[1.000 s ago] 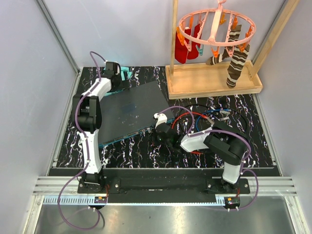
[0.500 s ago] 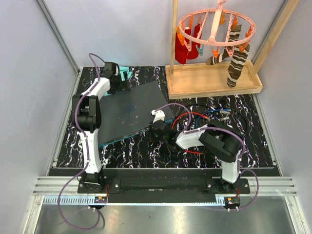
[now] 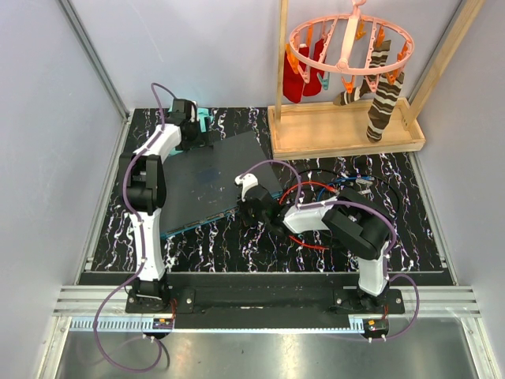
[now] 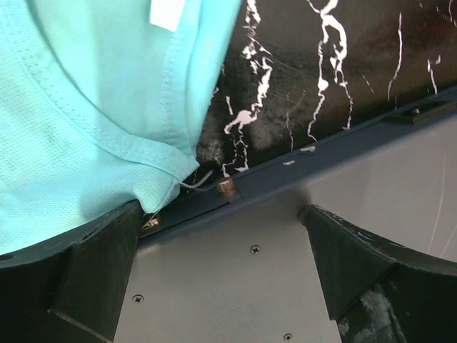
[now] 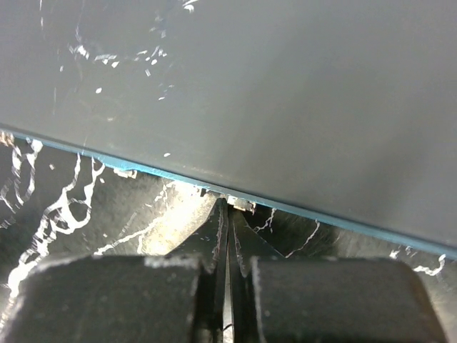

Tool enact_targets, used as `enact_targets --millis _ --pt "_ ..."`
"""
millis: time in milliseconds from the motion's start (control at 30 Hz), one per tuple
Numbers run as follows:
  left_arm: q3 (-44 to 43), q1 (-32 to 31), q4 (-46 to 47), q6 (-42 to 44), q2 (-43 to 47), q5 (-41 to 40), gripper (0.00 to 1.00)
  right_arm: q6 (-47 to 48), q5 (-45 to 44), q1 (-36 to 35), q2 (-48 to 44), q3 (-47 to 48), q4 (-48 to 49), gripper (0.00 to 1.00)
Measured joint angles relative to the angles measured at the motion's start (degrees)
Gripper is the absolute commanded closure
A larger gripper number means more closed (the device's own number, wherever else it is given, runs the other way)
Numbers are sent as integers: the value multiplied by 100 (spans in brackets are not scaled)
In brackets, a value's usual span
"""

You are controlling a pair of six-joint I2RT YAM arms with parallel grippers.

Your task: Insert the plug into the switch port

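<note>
Black marbled table [image 3: 237,246], grey walls around. Switch [image 3: 213,175] lies flat and skewed on it, between the two hands. Wooden drying rack [image 3: 347,136] stands well beyond the right hand, on its right. Teal cloth [image 4: 71,107] bunched just left of the left hand's fingers, touching the switch's far edge. Left hand [image 4: 221,214]: fingers wide apart, over that far edge, gripping nothing. Right hand [image 5: 226,207]: fingers pressed together, tips right at the switch's teal port edge [image 5: 343,218].
</note>
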State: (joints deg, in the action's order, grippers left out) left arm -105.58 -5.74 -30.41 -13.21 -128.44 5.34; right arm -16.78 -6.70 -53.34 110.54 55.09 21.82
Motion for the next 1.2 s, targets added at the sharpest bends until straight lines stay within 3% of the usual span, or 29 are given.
enact_targets --millis 500,667,900,1200 --pt "-85 -127 -186 420 -2 -52 1 2140 197 -52 74 627 -1078 100" --pt "-131 -144 -245 413 -9 -109 1 1792 284 -2 7 603 -1174 97" --pt "-184 -144 -299 407 -31 -125 1 691 332 210 -706 -205 -999 98" --pt "-203 -146 -321 402 -42 -129 1 48 496 212 -551 -365 -710 99"
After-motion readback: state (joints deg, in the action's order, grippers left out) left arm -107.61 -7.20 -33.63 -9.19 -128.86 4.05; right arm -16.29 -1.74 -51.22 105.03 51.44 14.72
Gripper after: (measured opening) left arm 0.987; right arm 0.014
